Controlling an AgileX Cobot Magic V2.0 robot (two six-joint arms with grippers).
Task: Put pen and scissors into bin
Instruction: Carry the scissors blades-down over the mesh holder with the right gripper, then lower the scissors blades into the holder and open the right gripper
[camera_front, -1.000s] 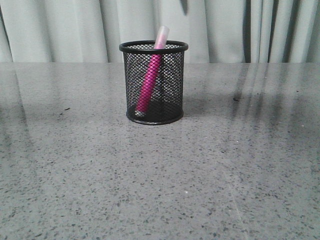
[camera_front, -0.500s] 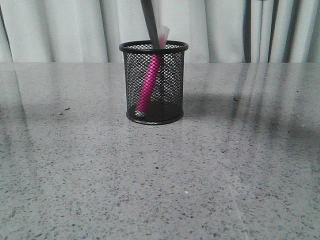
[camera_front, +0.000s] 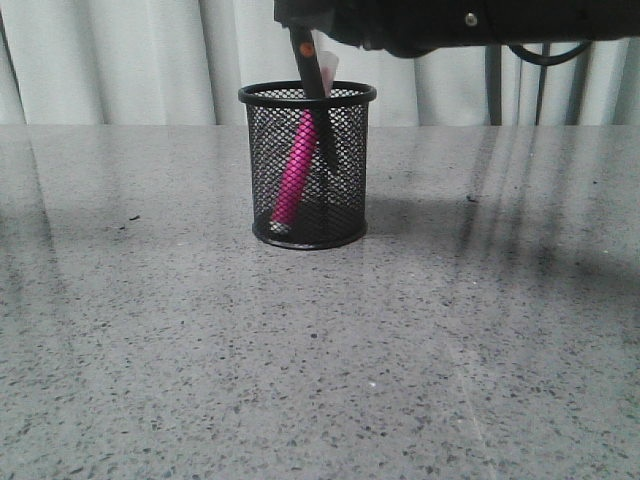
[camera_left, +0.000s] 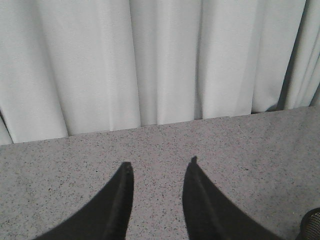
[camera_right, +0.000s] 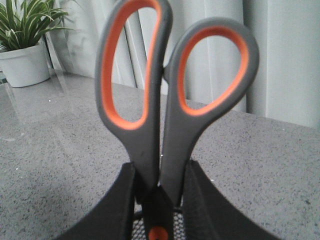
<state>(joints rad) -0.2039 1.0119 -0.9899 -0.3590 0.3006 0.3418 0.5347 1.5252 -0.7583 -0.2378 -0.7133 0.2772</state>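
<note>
- Front view shows the bin (camera_front: 308, 165) standing on the grey desk (camera_front: 320, 350), far back and a little left of the middle.
- Inside the bin the pen (camera_front: 297, 170) leans against the wall, with its pink end down near the floor of the bin. Its pale cap pokes up past the rim.
- That means the pen part of the job looks done.
- From the top of this view the scissors (camera_front: 312, 85) come down with their blades pointing into the bin. The orange screw sits just above the rim, and the dark blades show through the mesh beside the pen.
- Up close in the right wrist view, the right gripper (camera_right: 159, 200) is clenched on the scissors (camera_right: 165, 100) just under the two orange loops, which stand straight up.
- I think the scissors are only part way in. I cannot tell if the tips touch the floor of the bin yet.
- What is left, I think, is to lower them a bit more and then let go.
- Away from all that, the left gripper (camera_left: 159, 172) has its fingers spread apart with nothing between them. It hangs over bare desk in front of the curtain (camera_left: 150, 60), and only a tiny edge of the bin (camera_left: 312, 225) shows in the corner there.
</note>
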